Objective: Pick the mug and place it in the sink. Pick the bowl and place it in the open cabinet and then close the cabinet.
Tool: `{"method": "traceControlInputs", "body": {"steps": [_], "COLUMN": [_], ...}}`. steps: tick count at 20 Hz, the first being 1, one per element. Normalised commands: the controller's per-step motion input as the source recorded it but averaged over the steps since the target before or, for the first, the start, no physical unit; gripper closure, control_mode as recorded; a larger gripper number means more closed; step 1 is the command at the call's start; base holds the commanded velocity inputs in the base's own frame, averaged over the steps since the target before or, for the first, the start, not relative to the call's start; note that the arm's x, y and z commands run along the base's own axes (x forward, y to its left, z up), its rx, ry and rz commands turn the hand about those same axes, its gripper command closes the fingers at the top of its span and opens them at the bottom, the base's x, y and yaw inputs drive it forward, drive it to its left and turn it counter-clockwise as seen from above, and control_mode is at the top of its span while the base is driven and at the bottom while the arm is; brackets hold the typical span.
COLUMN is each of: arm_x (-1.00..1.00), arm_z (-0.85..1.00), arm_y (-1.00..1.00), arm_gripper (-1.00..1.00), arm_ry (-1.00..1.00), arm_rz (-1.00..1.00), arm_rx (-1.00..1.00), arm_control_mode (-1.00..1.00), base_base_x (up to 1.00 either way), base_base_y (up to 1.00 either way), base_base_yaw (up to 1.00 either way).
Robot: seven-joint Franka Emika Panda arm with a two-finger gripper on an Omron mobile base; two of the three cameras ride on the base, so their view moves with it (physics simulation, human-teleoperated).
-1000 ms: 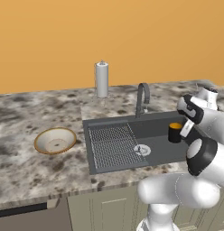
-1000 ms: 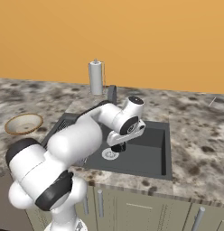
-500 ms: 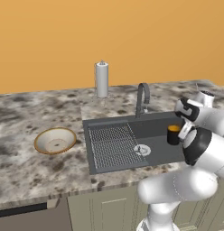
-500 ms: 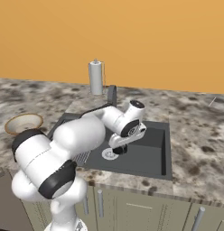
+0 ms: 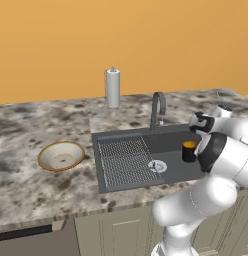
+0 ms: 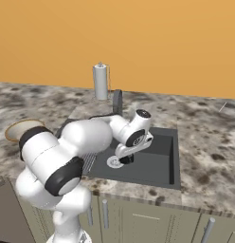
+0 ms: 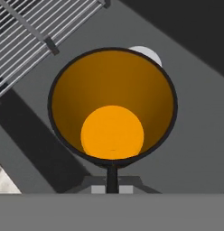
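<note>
The black mug (image 7: 113, 103) with its yellow-orange inside hangs upright, low in the dark sink (image 5: 166, 142), and my gripper (image 7: 112, 175) is shut on its handle. From the left base the mug (image 5: 189, 150) sits in the right half of the basin, right of the round drain (image 5: 157, 166). The drain (image 7: 148, 55) peeks out behind the mug's far rim. I cannot tell whether the mug touches the sink floor. The cream bowl (image 5: 61, 155) lies on the counter left of the sink. Beige cabinets are in view below the counter.
The ribbed drainboard (image 5: 127, 159) fills the sink's left half. A dark gooseneck tap (image 5: 157, 108) rises behind the basin. A paper towel roll (image 5: 112, 88) stands at the back by the orange wall. My own arm (image 6: 91, 137) reaches over the sink (image 6: 159, 163).
The gripper has carried the mug a little lower and slightly left inside the sink basin. The bowl has not moved.
</note>
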Motion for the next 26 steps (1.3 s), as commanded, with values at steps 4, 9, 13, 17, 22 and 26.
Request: {"method": "traceControlInputs", "body": {"steps": [4, 9, 13, 17, 22, 26], "arm_x": [0.23, 0.25, 0.3, 0.3, 0.29, 0.35], "arm_z": [-0.3, -0.26, -0.22, -0.27, -0.29, -0.31], "arm_y": [-0.07, -0.12, -0.14, -0.12, -0.07, 0.0], "arm_gripper": [1.0, 1.0, 1.0, 1.0, 1.0, 1.0], "arm_ry": [0.0, 0.0, 0.0, 0.0, 0.0, 0.0], "arm_rz": [0.0, 0.0, 0.0, 0.0, 0.0, 0.0], "arm_rx": [0.0, 0.0, 0.0, 0.0, 0.0, 0.0], "arm_control_mode": [-1.0, -1.0, -1.0, -1.0, -1.0, -1.0], "base_base_x": [0.0, 0.0, 0.0, 0.0, 0.0, 0.0], "base_base_y": [0.0, 0.0, 0.0, 0.0, 0.0, 0.0], "base_base_yaw": [0.0, 0.0, 0.0, 0.0, 0.0, 0.0]}}
